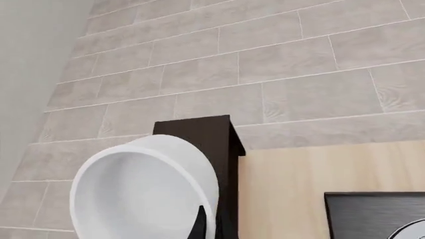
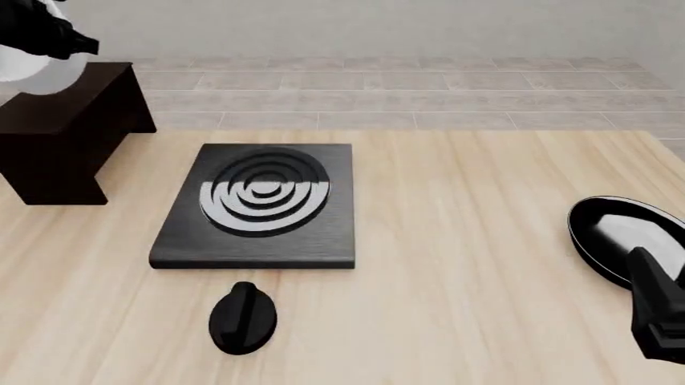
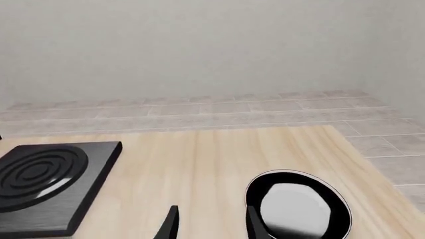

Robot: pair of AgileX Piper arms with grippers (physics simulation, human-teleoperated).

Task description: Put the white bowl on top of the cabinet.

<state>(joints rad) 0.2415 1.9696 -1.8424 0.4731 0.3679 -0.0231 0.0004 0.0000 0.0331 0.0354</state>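
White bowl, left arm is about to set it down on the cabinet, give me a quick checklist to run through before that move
1. Bowl in the grip: ok. The white bowl is tilted in the left wrist view, with a finger of the left gripper over its rim.
2. Bowl over the cabinet: cannot tell. In the front view it sits at the frame's top left corner, mostly cut off.
3. Cabinet top free: ok on the part that shows.
4. Bowl level for release: not ok, it looks tipped toward the camera.
5. Right gripper out of the way: ok, open near the black-rimmed plate, far across the table.
6. Stove clear of the path: ok.
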